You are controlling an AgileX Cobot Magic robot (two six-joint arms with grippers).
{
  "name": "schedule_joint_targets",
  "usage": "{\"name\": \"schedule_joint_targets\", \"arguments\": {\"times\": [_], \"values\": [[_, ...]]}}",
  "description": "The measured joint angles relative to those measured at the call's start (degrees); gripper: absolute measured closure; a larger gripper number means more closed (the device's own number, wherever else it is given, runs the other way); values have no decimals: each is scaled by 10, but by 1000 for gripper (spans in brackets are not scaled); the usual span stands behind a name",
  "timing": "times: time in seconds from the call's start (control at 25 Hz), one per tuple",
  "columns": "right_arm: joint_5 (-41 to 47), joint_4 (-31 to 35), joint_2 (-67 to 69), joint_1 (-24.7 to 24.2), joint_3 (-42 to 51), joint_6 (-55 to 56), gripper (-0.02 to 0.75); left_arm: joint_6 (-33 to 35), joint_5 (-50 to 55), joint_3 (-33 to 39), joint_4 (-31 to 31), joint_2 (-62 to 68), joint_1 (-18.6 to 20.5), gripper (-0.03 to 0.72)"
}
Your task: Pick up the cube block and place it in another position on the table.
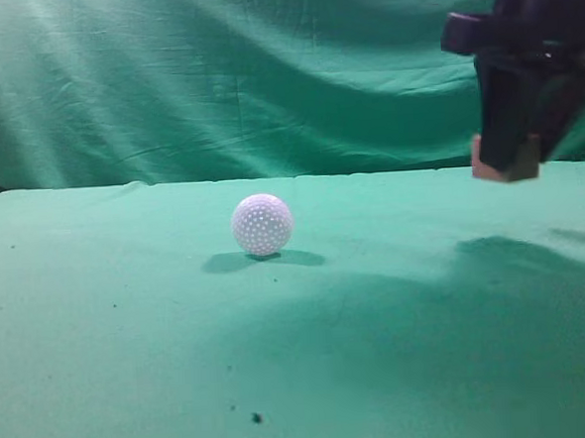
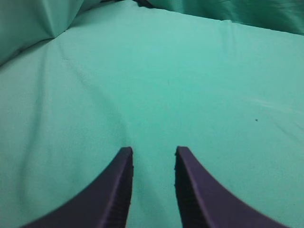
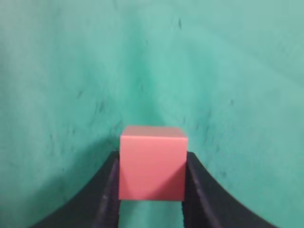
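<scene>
table [image 1: 133, 368] in green cloth fills the scene. right gripper [image 1: 508, 166] hangs high at the right, well above the cloth, fingers clamped on the cube block [image 3: 152, 164], which sits between both pads. left gripper [image 2: 153, 164] hovers over bare cloth, fingers parted, holding nothing. white dimpled ball [image 1: 262, 224] rests mid-table.

right gripper [image 3: 152, 190]: dark curved fingers, ribbed inner faces | left gripper [image 2: 153, 187]: same dark purplish-black tapering fingers | exterior, 2 o'clock: blocky black wrist housing
</scene>
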Motion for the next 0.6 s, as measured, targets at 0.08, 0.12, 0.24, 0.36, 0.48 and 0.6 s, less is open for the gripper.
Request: {"name": "schedule_joint_targets", "arguments": {"times": [0.08,0.12,0.24,0.36,0.48,0.6], "values": [[0,-9,8,0,-46,11,501,0,0,0,0,0,0,453],[-1,-18,16,0,-72,25,501,0,0,0,0,0,0,453],[1,-51,55,-7,-139,66,501,0,0,0,0,0,0,453],[20,-63,108,-21,-193,80,501,0,0,0,0,0,0,453],[30,-65,158,-37,-226,87,501,0,0,0,0,0,0,453],[33,-69,199,-47,-241,88,501,0,0,0,0,0,0,453]]}}
